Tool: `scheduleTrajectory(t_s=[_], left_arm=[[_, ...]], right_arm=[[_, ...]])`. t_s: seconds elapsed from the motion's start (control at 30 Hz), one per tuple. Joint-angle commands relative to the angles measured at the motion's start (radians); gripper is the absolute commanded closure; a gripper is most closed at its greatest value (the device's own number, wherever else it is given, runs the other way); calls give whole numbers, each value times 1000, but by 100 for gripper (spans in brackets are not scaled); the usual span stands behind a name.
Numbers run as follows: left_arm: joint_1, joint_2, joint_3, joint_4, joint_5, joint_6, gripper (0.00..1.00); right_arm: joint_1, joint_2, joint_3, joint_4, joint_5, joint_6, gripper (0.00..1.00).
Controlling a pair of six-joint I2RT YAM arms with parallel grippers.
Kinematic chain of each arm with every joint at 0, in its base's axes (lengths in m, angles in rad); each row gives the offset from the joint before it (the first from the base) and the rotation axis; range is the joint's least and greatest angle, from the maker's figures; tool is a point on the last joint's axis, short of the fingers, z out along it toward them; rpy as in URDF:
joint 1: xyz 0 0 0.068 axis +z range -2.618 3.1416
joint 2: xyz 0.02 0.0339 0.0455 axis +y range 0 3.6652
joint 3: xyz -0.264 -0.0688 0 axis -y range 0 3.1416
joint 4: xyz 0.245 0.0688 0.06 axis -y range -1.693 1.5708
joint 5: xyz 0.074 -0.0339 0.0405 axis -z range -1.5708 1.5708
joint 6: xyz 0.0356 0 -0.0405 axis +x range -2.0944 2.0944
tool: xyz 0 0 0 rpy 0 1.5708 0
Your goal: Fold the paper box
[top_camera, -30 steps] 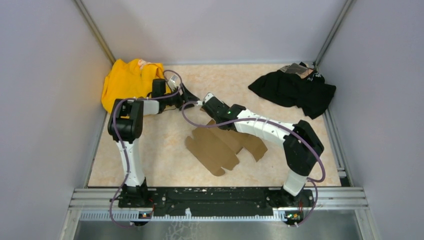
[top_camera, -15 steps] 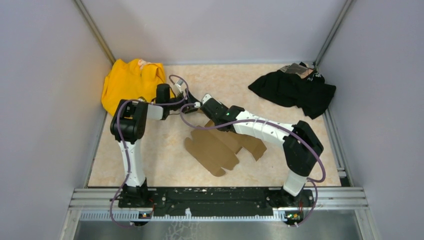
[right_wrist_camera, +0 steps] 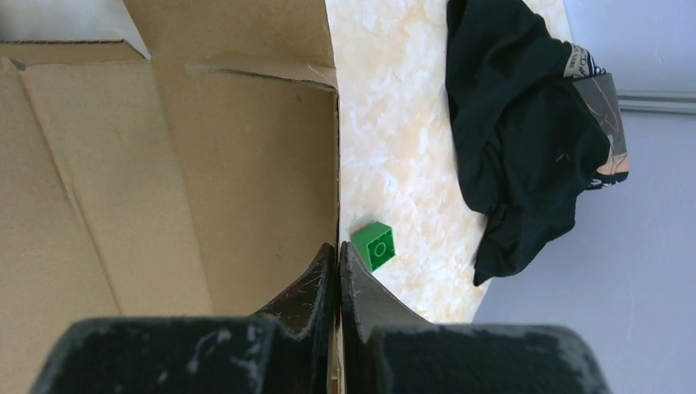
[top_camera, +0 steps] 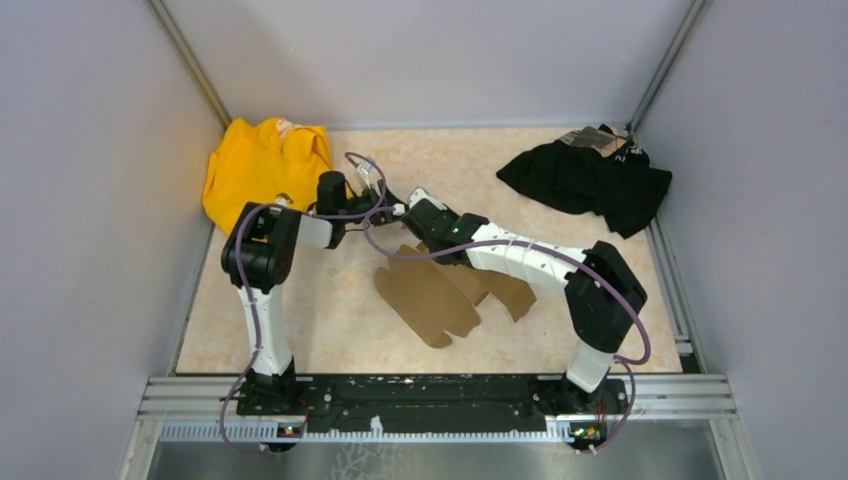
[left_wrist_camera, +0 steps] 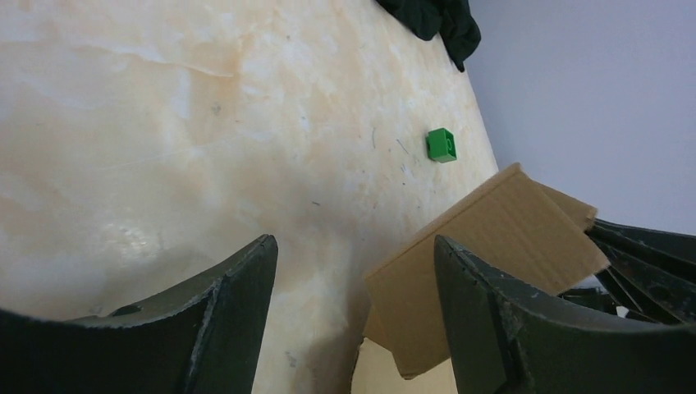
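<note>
The paper box (top_camera: 440, 295) is a flat brown die-cut sheet on the table's middle, with one flap (left_wrist_camera: 484, 246) lifted at its far end. My right gripper (right_wrist_camera: 339, 245) is shut on that flap's thin edge (right_wrist_camera: 246, 164); from above, the right gripper (top_camera: 405, 207) is over the sheet's far edge. My left gripper (left_wrist_camera: 354, 240) is open just left of the raised flap, which stands in front of the right finger (left_wrist_camera: 492, 312); nothing lies between the jaws. From above, the left gripper (top_camera: 383, 200) almost meets the right one.
A small green cube (left_wrist_camera: 441, 144) lies on the table beyond the flap, also in the right wrist view (right_wrist_camera: 374, 245). A yellow garment (top_camera: 260, 165) fills the back left corner and a black garment (top_camera: 590, 180) the back right. Grey walls enclose the table.
My left gripper has swung right and toward the right gripper, staying open. The cardboard sheet has shifted slightly while the right gripper keeps its hold.
</note>
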Motion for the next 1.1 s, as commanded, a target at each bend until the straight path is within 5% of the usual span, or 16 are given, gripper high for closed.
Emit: scheduleTrajectory(t_s=[0.0,0.47,1.07], left_arm=[[-20,-3,-35,215,26,-21,23],[-28,100,-130,695,106,-174,22],[-53,135,-231,800,112,-122,21]], right_arm=[[14,-14,-28,32,65,11,100],[29,71,-20,61,182,1,100],[125,99,-47,30,328,41,100]])
